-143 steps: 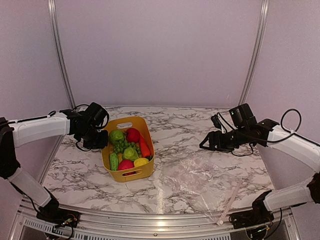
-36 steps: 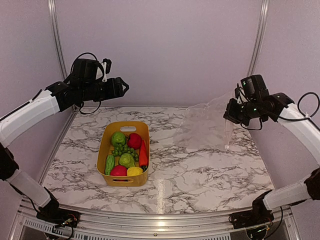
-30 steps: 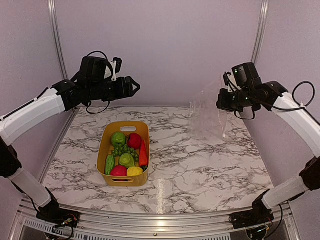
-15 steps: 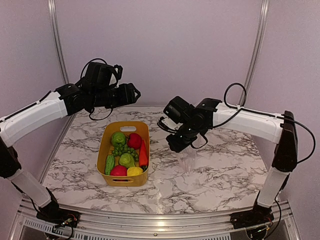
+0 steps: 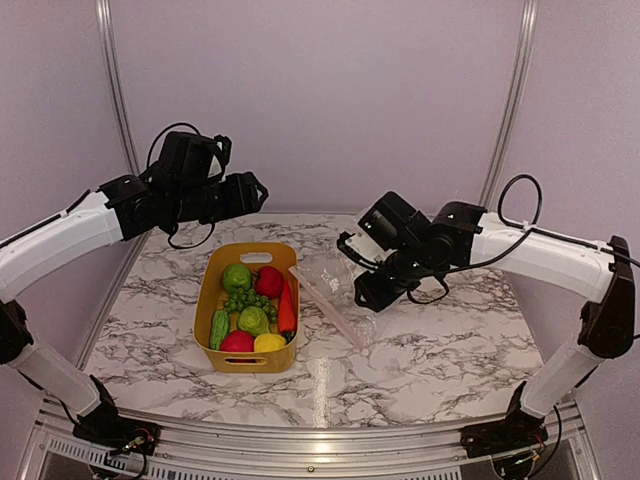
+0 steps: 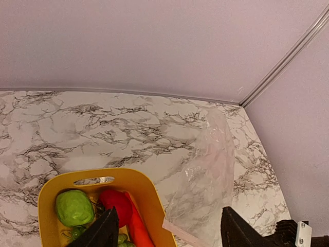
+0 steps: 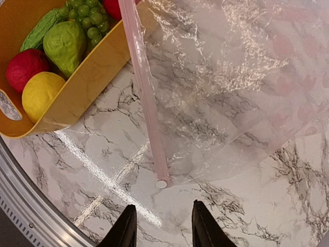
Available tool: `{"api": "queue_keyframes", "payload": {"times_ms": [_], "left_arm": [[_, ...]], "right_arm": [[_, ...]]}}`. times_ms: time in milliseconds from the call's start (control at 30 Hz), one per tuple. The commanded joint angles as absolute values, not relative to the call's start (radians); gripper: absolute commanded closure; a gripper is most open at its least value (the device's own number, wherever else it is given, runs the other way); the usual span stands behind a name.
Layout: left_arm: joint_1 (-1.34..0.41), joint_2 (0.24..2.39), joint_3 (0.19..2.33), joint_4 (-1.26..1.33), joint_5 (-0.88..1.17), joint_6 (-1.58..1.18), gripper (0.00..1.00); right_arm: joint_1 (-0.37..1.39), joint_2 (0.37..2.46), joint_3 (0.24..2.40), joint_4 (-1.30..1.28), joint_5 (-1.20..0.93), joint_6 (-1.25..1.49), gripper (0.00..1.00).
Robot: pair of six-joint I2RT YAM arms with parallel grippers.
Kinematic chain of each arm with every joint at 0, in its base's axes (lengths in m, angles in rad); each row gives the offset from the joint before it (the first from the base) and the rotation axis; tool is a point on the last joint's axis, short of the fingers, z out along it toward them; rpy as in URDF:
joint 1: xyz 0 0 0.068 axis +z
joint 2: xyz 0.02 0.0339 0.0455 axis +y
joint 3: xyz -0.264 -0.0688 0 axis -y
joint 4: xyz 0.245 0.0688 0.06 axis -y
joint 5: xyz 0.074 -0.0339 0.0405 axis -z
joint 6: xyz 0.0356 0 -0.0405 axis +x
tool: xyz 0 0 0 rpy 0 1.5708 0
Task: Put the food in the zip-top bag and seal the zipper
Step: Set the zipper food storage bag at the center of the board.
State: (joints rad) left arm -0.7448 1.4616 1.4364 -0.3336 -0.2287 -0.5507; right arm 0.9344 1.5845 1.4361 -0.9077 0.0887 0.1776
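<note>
The food lies in a yellow tub (image 5: 210, 300): green pepper (image 7: 64, 41), red apple (image 7: 23, 64), yellow lemon (image 7: 41, 92), grapes (image 7: 92, 23), cucumber (image 7: 41, 28) and orange carrot (image 5: 287, 305). The clear zip-top bag (image 5: 335, 290) lies flat on the marble just right of the tub, and its pink zipper (image 7: 144, 92) runs along the edge nearest the tub. My right gripper (image 7: 163, 226) hovers over the bag's near corner, open and empty. High above the tub's far end, my left gripper (image 6: 167, 236) is open with nothing in it.
The marble table (image 5: 440, 340) is ringed by lilac walls, with a metal rail (image 5: 320, 440) along the near edge. The right arm (image 5: 520, 245) stretches across the table's right half. The tub's right rim almost touches the zipper.
My right arm swung from the back right to the centre carrying the hanging bag, lowered it beside the tub and opened, letting it go. The left arm rose high.
</note>
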Motion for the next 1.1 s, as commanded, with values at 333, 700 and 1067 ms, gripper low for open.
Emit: {"api": "queue_keyframes", "payload": {"times_ms": [333,700,1067], "left_arm": [[-0.741,1.383,1.385,-0.386,-0.254,-0.55,0.3],[-0.741,1.321,1.345,-0.411,-0.302,-0.567,0.3],[-0.741,1.278,1.313,-0.438,-0.334,-0.576,0.3]], "right_arm": [[1.006,1.659,1.299,-0.705,0.342,0.13,0.68],[1.006,1.731,1.288,-0.571,0.311,0.046,0.63],[1.006,1.835,1.326,-0.535,0.364,0.017,0.59]]}}
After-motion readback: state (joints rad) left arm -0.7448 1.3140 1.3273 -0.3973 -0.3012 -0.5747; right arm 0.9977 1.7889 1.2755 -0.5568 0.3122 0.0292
